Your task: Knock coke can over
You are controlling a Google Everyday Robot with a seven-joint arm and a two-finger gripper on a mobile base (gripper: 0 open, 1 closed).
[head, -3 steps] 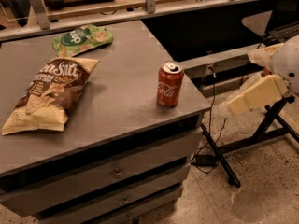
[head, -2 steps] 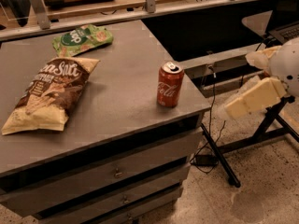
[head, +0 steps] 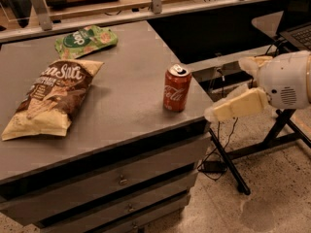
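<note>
Cream two-finger gripper [head: 226, 89]: fingers spread, empty; right of can, off cabinet edge, not touching.
Small red aluminium coke can [head: 177, 88]: upright, near right edge of grey cabinet top [head: 121, 110].
Advice: sweep left into can's upper half; low contact would likely only slide it.
Brown chip bag [head: 48, 98]: left of can.
Green snack bag [head: 86, 41]: beyond can, left.
Metal rail [head: 155, 4]: behind can.
Speckled floor [head: 272, 188]: below, right of can.

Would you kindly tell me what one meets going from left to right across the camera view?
Brown chip bag → green chip bag, farther back → coke can, upright near the right edge of the table → claw, open, hanging just past that edge, level with the can.
</note>
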